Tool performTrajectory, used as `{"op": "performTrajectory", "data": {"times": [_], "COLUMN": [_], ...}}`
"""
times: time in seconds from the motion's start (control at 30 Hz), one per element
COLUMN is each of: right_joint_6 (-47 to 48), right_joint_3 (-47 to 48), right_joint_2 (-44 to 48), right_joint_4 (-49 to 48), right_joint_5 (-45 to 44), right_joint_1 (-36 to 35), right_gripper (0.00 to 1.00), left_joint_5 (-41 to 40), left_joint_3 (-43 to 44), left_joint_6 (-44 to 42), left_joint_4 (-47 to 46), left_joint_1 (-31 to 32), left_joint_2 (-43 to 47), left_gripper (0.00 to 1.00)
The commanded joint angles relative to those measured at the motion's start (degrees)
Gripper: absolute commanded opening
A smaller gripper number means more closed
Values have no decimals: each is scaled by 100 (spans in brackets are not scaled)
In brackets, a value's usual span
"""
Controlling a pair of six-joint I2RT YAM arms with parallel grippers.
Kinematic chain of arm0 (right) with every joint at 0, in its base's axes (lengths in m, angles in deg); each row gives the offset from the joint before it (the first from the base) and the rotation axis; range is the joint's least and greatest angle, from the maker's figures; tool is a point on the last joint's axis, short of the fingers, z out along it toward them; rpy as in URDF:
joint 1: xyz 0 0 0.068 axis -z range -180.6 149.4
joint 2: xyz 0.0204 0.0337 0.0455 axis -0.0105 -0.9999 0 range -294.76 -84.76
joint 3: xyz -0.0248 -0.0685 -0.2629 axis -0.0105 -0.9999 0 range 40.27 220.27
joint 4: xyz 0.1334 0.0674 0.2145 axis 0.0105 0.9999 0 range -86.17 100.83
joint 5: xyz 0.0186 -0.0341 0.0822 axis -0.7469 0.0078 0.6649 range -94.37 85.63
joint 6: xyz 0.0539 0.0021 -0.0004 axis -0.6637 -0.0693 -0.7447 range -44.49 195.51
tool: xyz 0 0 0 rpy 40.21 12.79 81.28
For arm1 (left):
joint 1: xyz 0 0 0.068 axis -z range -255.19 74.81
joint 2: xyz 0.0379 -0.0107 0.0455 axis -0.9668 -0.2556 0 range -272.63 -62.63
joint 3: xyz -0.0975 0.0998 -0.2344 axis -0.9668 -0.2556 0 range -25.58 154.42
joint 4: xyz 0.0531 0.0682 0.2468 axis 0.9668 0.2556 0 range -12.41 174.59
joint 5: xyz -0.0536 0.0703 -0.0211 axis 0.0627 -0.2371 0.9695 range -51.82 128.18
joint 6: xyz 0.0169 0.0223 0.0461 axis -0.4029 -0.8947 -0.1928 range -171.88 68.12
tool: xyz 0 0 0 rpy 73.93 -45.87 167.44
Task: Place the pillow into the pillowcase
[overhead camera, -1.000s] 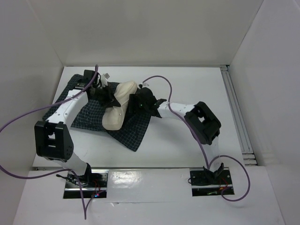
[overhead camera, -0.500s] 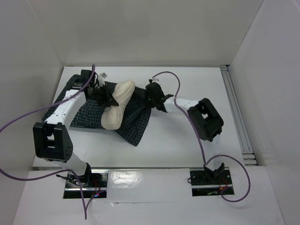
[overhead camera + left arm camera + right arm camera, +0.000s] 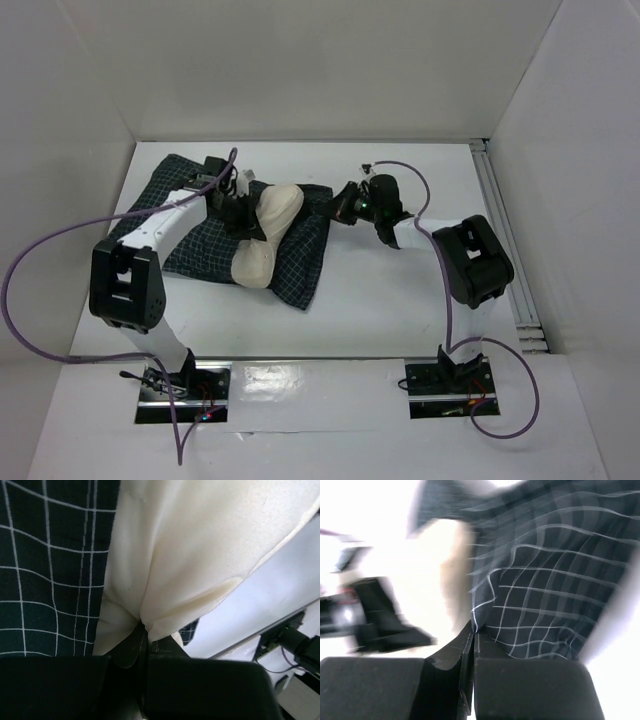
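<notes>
The cream pillow lies bent across the dark checked pillowcase at the table's middle left. My left gripper is shut on the pillow's upper left edge; in the left wrist view the cream fabric bunches into its closed jaws. My right gripper is shut on the pillowcase's upper right corner, and the checked cloth runs up from its closed jaws, pulled taut toward the right.
White walls close in the table on three sides. A metal rail runs along the right edge. Purple cables loop off both arms. The arm bases sit at the near edge.
The right gripper closed on the pillowcase's corner and pulled it right. The pillowcase and pillow shifted right with it. The left gripper stayed shut on the pillow and moved down a little.
</notes>
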Motion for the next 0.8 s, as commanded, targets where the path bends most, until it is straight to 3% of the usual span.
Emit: {"op": "performTrajectory", "data": {"times": [0.0, 0.07, 0.2, 0.53, 0.77], "right_joint_6": [-1014, -1478, -1771, -604, 117], "right_joint_3": [148, 148, 358, 1079, 1272], "right_joint_2": [88, 27, 26, 763, 1344], "right_joint_4": [-2639, -3463, -4119, -3135, -2388], "right_joint_5": [636, 769, 839, 1287, 1086], "right_joint_1": [277, 277, 216, -566, -567], "right_gripper": [0, 0, 0, 0, 0], "left_joint_5": [-875, -1182, -1325, -1650, -1650], "left_joint_3": [-98, -98, -151, -317, -563], "left_joint_6": [-281, -342, -342, -290, -290], "left_joint_4": [578, 692, 692, 464, 332], "left_joint_1": [76, 278, 542, 674, 674], "left_joint_2": [-132, -220, -484, -1073, -1179], "left_gripper": [0, 0, 0, 0, 0]}}
